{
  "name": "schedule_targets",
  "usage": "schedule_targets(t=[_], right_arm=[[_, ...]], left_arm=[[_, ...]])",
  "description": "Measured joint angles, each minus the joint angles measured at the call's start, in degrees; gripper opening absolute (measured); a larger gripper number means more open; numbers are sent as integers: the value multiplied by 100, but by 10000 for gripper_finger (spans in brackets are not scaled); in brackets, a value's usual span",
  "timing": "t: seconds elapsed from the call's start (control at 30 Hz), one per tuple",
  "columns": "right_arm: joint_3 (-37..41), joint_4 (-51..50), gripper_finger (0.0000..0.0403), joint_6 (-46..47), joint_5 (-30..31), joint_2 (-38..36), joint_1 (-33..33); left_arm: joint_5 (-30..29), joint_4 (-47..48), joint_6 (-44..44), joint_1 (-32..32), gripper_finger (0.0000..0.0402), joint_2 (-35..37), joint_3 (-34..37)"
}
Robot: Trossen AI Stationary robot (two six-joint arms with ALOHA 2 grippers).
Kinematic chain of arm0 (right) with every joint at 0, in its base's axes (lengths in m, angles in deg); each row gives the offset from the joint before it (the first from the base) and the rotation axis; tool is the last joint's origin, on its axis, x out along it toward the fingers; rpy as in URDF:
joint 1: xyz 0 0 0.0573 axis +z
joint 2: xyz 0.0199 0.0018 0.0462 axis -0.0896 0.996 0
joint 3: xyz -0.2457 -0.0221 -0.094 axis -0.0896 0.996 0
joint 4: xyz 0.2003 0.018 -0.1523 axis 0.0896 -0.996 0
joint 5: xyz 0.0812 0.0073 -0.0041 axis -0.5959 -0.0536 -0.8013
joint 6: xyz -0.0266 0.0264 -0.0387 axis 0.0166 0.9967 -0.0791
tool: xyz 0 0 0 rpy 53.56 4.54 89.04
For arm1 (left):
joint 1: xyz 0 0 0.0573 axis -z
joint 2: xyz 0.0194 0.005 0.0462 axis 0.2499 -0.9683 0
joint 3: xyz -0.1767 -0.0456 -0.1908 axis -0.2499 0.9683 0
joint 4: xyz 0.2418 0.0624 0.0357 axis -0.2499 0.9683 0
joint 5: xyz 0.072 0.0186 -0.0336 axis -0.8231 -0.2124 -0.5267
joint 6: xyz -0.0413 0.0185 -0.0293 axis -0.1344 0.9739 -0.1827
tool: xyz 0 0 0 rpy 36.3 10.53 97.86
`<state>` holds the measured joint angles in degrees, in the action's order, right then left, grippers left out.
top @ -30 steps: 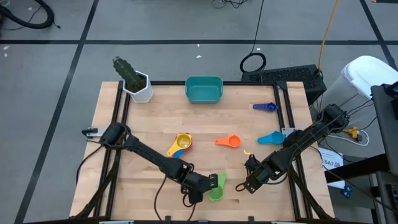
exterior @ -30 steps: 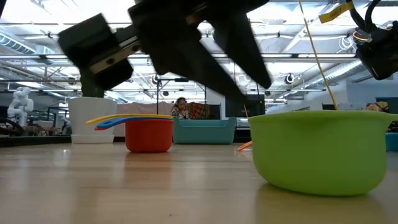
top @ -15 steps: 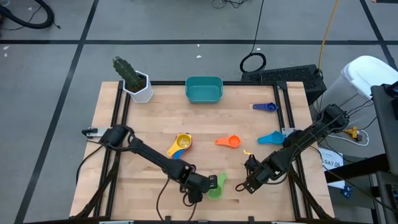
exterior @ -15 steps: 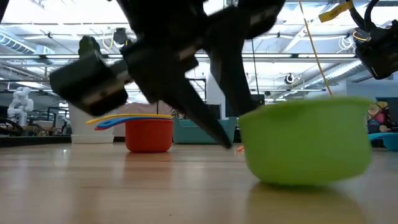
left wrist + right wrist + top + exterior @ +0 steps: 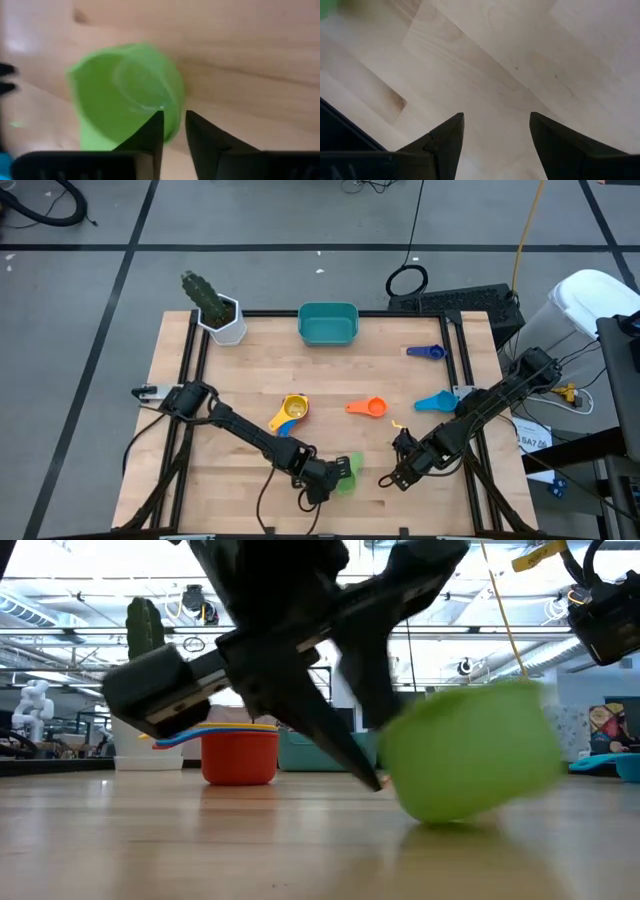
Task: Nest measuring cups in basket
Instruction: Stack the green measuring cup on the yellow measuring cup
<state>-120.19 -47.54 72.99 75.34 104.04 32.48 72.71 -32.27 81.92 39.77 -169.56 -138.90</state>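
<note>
Left gripper [image 5: 172, 131] clamped on rim of green cup [image 5: 125, 95], fingers pinching cup wall, near front edge of table [image 5: 250, 350]; cup tipped, looks barely off wood in low view. Right gripper [image 5: 496, 131] spread wide, gripping nothing, hovering over bare wood just right of green cup. Basket [image 5: 328, 323] at far edge, middle, well apart from green cup, looks empty. Risks: thin rim pinch, so cup could swing or slip out mid-carry across table; low tilt could drag bottom on wood and twist it loose; path to basket passes near cup stack [image 5: 290, 412], could knock it; right gripper close by, clash possible if both move. Counts: one green cup held; one stack with yellow on top, red, blue and yellow visible in low view, exact number cannot tell; one orange cup [image 5: 369, 407]; one light blue cup [image 5: 436, 401]; one dark blue cup [image 5: 428, 352]; one basket; one white pot with plant [image 5: 222, 316].
</note>
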Motion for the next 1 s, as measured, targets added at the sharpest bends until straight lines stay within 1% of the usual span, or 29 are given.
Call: schedule_targets(t=[0.1,0.13,0.23,0.33,0.43,0.53,0.73,1.0], right_arm=[[0,4,217,-71,94,0,0],[0,4,217,-81,108,0,0],[0,4,217,-132,110,0,0],[0,1,217,-227,110,0,0],[0,-2,217,-323,110,0,-5],[0,-4,217,-475,136,0,-20],[0,-34,217,-855,291,0,-145],[0,-120,217,-1318,291,-1,-330]], left_arm=[[-18,332,-444,0,27,-2,-72],[-43,360,-598,0,16,-2,-73],[-257,348,-1065,4,13,-2,-76],[-630,330,-1461,21,8,-2,-76],[-1172,251,-2196,-10,9,-2,-77],[-1474,497,-2877,-86,9,-7,-196],[-1849,905,-3592,-128,8,-11,-833],[-2096,1381,-4285,-216,7,-11,-2147]])
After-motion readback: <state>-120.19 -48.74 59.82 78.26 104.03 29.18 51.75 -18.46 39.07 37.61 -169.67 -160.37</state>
